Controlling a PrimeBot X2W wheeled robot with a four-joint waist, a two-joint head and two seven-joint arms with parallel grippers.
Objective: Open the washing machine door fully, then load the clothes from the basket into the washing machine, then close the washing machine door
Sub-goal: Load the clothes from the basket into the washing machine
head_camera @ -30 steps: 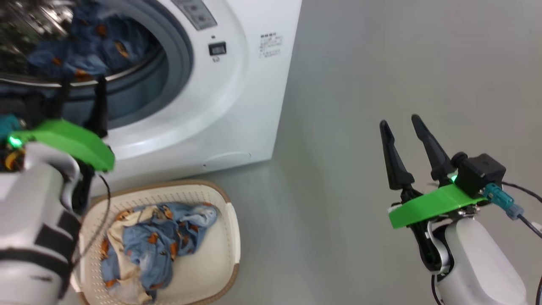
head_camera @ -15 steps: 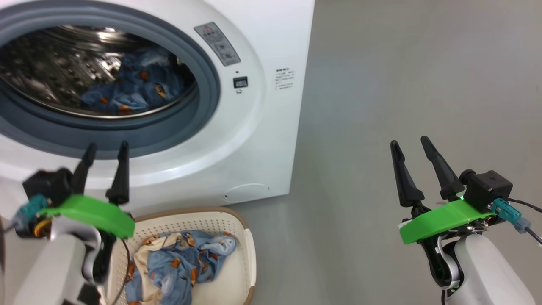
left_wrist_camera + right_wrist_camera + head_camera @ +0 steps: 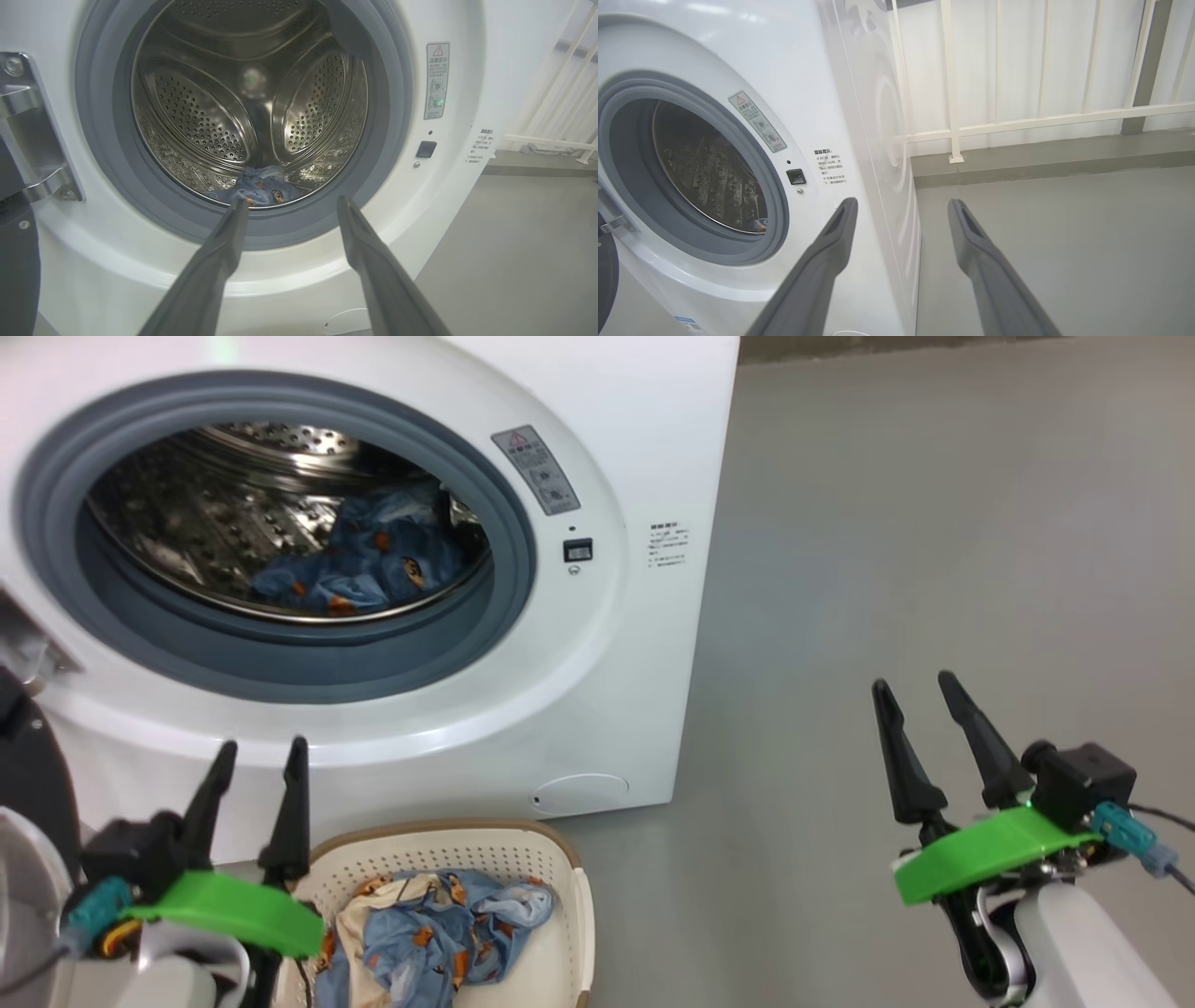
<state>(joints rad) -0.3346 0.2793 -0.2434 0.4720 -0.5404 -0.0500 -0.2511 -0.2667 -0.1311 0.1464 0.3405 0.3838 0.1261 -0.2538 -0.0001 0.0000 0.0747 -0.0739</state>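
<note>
Left hand (image 3: pixel 264 749) is hovering released, basket (image 3: pixel 448 829) just right of it, probably staging for leftover clothes (image 3: pixel 439 924). Right hand (image 3: pixel 911 681) is idling, released.

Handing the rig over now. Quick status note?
Left pincer: open, empty, before the washer, left of the basket.
Right pincer: open, empty, over the floor right of the washer.
Door: open, at far left.
Done: door opened; some clothes in the drum.
Left: load the basket clothes, close the door.
</note>
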